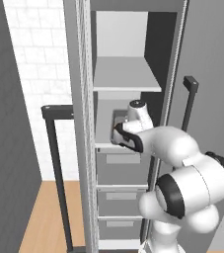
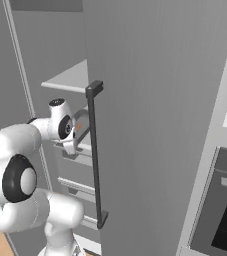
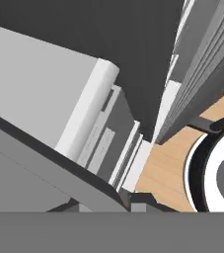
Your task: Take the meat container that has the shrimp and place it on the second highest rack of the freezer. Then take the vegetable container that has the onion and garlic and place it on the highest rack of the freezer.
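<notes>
Fingers are hidden behind the wrist, so the gap between them cannot be told; the gripper [image 1: 117,132] is reached into the open freezer at the second highest rack [image 1: 103,141]. A grey container [image 1: 118,118] is seen just at the gripper, over that rack, with something orange [image 2: 78,127] inside; its long axis cannot be made out. Above it the highest rack [image 1: 126,74] is set, below it drawers [image 1: 122,165]. The open door [image 2: 150,125], with its dark handle [image 2: 96,155], stands beside the arm.
</notes>
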Robot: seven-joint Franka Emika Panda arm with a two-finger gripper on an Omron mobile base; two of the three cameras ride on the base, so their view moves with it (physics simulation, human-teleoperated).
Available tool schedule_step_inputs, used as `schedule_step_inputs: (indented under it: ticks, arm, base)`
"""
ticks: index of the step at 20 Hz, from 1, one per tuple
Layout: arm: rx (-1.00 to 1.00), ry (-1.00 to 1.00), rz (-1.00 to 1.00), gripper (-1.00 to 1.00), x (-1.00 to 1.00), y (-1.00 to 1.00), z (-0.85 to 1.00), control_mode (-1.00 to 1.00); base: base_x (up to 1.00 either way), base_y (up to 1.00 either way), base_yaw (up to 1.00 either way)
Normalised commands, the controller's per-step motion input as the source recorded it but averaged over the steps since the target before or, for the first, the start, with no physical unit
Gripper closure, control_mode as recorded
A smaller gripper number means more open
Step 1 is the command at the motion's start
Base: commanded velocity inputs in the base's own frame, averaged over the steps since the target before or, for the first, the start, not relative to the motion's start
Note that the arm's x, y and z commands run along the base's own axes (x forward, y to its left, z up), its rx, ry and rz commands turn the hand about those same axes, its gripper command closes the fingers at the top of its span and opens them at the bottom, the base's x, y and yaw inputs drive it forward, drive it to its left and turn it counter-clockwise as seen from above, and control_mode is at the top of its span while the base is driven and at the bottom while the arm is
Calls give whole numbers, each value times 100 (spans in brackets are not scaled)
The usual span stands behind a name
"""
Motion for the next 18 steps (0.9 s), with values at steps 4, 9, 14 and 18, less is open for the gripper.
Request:
schedule_step_inputs:
  ticks: [4,9,14,18]
  arm:
    - [0,3,-9,100,96,0,0,-100]
    - [-5,0,-3,-100,82,0,-33,-100]
    - [-2,0,-2,-100,24,0,-4,-100]
    - [0,-9,-1,-100,-6,0,32,-100]
  base:
    - [0,0,0]
    - [0,0,0]
    - [0,0,0]
    - [0,0,0]
